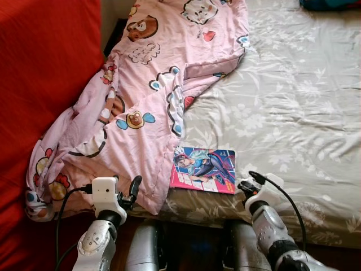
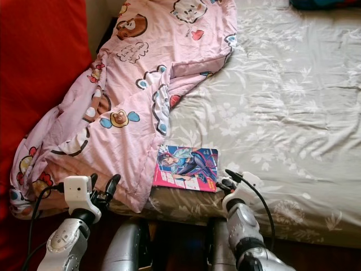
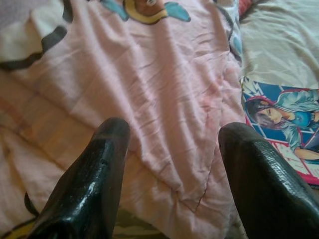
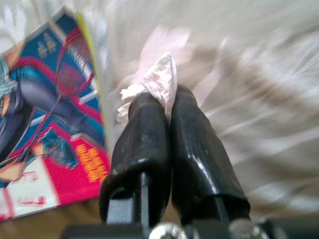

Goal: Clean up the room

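Over the bed (image 1: 293, 101), right pincer (image 4: 167, 107) clamps a tissue (image 4: 154, 82); left pincer (image 3: 172, 144) gapes wide.

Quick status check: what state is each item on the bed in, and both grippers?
Pink blanket: crumpled, heaped along the bed's left side, corner overhanging the edge.
Comic book: closed, flat, cover up, near the bed's edge beside the blanket.
Bedsheet: wrinkled.
Tissue: crumpled, pinched in the right gripper.
Left gripper: open, over the blanket.

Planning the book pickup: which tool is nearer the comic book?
Right. The right tool, shut on a tissue, sits just beside the comic book; the left tool is farther, over the pink blanket.
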Available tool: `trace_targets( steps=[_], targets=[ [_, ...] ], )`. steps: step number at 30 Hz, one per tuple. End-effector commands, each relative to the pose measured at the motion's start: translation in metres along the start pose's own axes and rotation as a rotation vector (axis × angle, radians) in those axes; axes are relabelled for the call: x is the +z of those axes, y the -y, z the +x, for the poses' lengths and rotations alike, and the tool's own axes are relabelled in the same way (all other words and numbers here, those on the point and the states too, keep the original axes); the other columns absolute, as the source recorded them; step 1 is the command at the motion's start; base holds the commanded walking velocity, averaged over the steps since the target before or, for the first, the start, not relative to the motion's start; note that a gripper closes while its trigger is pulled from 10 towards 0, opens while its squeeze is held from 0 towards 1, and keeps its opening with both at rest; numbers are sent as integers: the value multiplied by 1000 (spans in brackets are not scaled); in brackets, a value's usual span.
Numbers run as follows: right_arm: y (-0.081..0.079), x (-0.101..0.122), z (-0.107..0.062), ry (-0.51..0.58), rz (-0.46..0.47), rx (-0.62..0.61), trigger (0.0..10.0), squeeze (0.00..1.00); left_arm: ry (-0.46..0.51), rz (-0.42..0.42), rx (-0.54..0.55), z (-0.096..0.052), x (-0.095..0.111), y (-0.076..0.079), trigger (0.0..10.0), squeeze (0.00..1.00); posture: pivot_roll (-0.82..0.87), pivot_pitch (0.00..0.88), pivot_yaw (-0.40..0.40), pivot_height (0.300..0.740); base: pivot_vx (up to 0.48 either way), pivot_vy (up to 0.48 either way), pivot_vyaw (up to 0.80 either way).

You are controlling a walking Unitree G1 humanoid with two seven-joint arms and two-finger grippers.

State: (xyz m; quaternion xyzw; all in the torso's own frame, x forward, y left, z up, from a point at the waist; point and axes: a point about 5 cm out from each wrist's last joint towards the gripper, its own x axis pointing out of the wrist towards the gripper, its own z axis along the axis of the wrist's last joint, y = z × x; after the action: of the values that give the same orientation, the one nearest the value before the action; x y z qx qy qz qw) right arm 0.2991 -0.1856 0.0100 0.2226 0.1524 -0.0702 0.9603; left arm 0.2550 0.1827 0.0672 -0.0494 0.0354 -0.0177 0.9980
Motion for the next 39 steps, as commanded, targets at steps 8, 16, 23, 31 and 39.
trace_targets(
  steps=[8,16,23,31,39],
  targets=[
    [20,-27,-38,44,-245,48,10000,0,-162,-64,111,-18,-48,-18,10000,0,-68,204,26,623,0,0,0],
    [23,-29,-40,48,-261,32,10000,0,-211,-54,118,-24,-63,-22,10000,0,-63,178,25,638,0,0,0],
    [25,-41,-40,-36,-281,11,10000,0,-271,-48,116,-25,-79,-24,10000,0,-58,171,22,688,0,0,0],
    [41,-67,-51,-213,-330,-36,10000,0,-360,-26,91,-26,-97,-23,10000,0,-64,183,28,730,0,0,0],
    [60,-100,-75,-446,-360,-108,10000,0,-550,-3,84,-38,-125,-21,10000,0,-57,183,29,730,0,0,0]
  ],
)
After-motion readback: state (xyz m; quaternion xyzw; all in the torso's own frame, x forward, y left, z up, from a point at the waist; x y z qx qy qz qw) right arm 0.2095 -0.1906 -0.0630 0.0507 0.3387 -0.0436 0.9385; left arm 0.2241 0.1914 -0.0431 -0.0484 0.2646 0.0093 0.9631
